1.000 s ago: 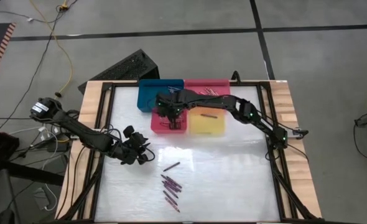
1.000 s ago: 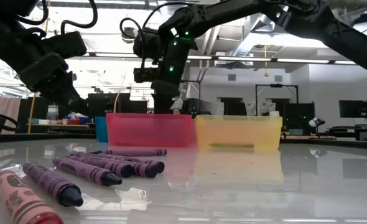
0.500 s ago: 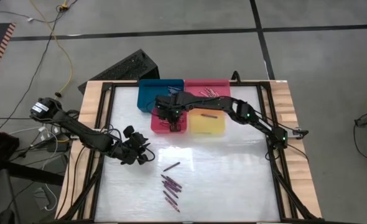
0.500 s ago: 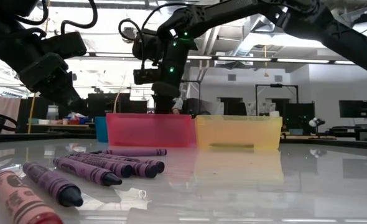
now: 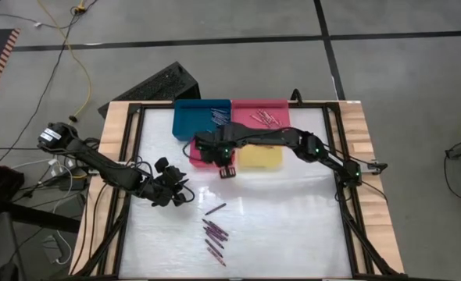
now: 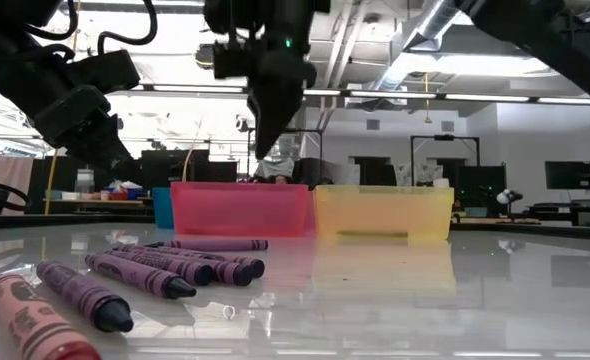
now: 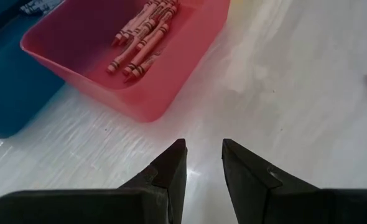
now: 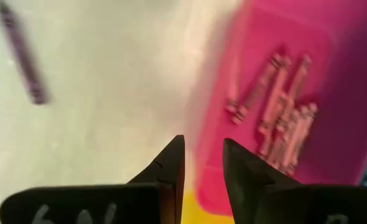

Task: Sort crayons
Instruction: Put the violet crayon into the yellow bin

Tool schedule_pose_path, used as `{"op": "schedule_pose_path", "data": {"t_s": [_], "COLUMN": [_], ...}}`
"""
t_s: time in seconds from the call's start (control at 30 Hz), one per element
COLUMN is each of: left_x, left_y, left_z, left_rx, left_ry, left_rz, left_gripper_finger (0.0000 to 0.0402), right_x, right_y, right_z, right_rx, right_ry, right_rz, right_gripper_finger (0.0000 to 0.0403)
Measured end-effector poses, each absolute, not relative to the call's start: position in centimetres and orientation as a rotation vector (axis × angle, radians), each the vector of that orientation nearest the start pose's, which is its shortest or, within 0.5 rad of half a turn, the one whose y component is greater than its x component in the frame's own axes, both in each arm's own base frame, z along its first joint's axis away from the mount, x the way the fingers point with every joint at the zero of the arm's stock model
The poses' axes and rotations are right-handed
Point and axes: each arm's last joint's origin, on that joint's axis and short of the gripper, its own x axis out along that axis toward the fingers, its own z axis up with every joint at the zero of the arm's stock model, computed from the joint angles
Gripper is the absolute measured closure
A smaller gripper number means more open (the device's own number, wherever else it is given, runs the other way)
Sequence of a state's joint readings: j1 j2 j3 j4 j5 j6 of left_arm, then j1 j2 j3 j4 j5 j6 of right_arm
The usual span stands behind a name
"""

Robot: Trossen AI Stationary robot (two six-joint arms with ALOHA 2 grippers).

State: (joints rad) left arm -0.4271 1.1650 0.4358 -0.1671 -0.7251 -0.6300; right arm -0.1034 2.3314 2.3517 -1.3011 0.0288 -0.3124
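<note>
Several purple crayons (image 5: 215,232) lie flat on the white table near its near edge, and one more (image 5: 215,209) lies apart from them. They show close up in the low view (image 6: 140,273), with a pinkish one (image 6: 35,320) in front. More crayons lie in the red tray (image 8: 283,127), the blue tray (image 5: 201,117) and the pink tray (image 5: 260,115). My right gripper (image 5: 226,172) hangs above the red tray's near rim (image 8: 202,149), fingers slightly apart and empty. My left gripper (image 5: 180,191) hovers left of the loose crayons, slightly open and empty (image 7: 203,149).
A yellow tray (image 5: 260,154) stands right of the red tray (image 5: 203,154). All the trays sit at the table's far side. A wooden frame (image 5: 113,156) borders the table. A black box-like case lies on the floor beyond the far edge.
My right gripper has drawn back from over the red tray toward the table's near edge, and now hangs at the tray's near rim. In the low view it has also risen.
</note>
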Motion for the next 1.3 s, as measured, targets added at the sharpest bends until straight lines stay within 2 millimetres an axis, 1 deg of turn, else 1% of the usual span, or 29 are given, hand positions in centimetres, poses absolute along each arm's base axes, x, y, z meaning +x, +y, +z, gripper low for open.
{"op": "schedule_pose_path", "data": {"t_s": [0.13,0.3,0.4,0.47,0.6,0.7,0.83,1.13,1.3], "left_x": [18.5,18.5,18.5,18.5,18.5,18.5,18.5,18.5,18.5], "left_y": [-6.3,-6.3,-6.3,-6.3,-6.3,-6.3,-6.3,-6.3,-6.3], "left_z": [15.8,15.8,15.8,15.8,15.8,15.8,15.8,15.8,15.8], "left_rx": [-0.105,-0.114,-0.116,-0.117,-0.124,-0.125,-0.125,-0.129,-0.128], "left_ry": [0.622,0.622,0.623,0.624,0.622,0.622,0.622,0.621,0.621], "left_rz": [0.497,0.495,0.493,0.493,0.495,0.495,0.495,0.496,0.497], "left_gripper_finger": [0.0307,0.0307,0.0307,0.0307,0.0307,0.0307,0.0307,0.0307,0.0307], "right_x": [46.9,46.9,47.1,47.2,47.3,47.6,47.7,47.7,47.7], "right_y": [-1.8,2.4,5.1,6.7,9.2,10.3,11.1,10.9,10.9], "right_z": [27.9,28.2,27.9,27.2,26.4,25.9,24.5,21.3,20.1], "right_rx": [-0.278,-0.293,-0.325,-0.363,-0.408,-0.416,-0.425,-0.397,-0.389], "right_ry": [1.253,1.223,1.195,1.180,1.136,1.094,1.085,1.122,1.112], "right_rz": [0.139,0.190,0.237,0.277,0.330,0.342,0.356,0.339,0.339], "right_gripper_finger": [0.0301,0.0301,0.0301,0.0301,0.0301,0.0301,0.0301,0.0300,0.0300]}}
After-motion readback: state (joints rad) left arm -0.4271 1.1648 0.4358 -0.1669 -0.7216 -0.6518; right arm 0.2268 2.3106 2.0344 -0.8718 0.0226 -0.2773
